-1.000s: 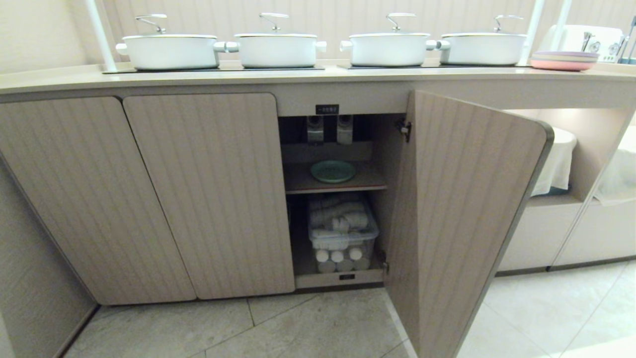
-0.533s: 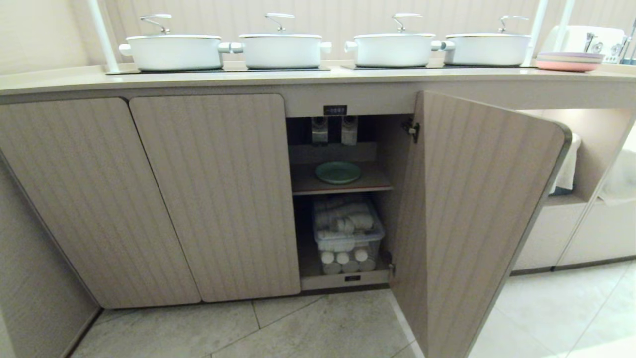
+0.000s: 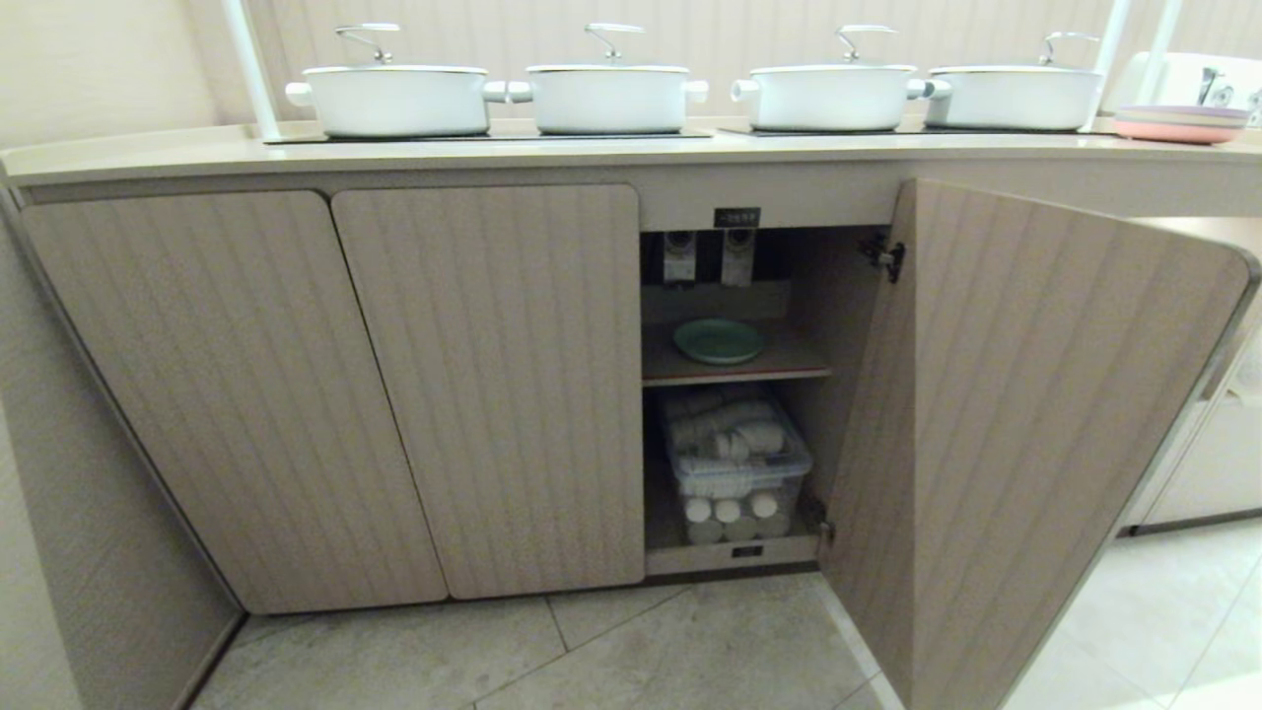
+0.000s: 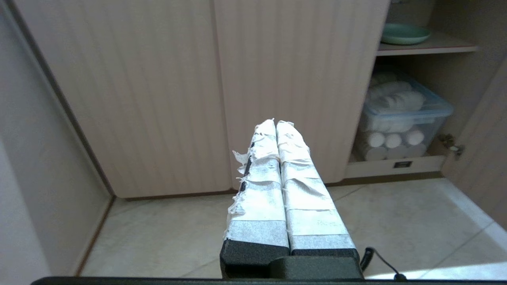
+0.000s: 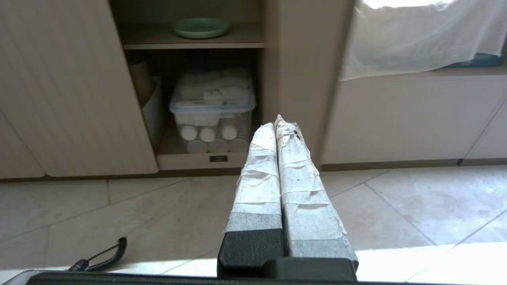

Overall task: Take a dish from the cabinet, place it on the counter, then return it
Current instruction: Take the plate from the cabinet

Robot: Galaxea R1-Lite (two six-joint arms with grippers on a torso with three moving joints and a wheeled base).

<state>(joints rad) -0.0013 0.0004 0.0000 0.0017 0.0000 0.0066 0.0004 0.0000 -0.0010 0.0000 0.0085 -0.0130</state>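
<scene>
Four white lidded pots [image 3: 611,94] stand in a row before a ribbed pale wall panel [image 3: 710,35]. To their right lies a stack of pink and lilac plates [image 3: 1178,123]. Below the pots, the floor [image 3: 690,651] is large pale stone-look tiles with thin seams. A plain cream side wall [image 3: 59,473] rises left of the pots. Sunlight brightens the tiles at lower right.

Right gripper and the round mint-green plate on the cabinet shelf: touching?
Apart. The right wrist view shows the right gripper shut over the floor, with open space between it and the mint-green plate on the wooden shelf.
</scene>
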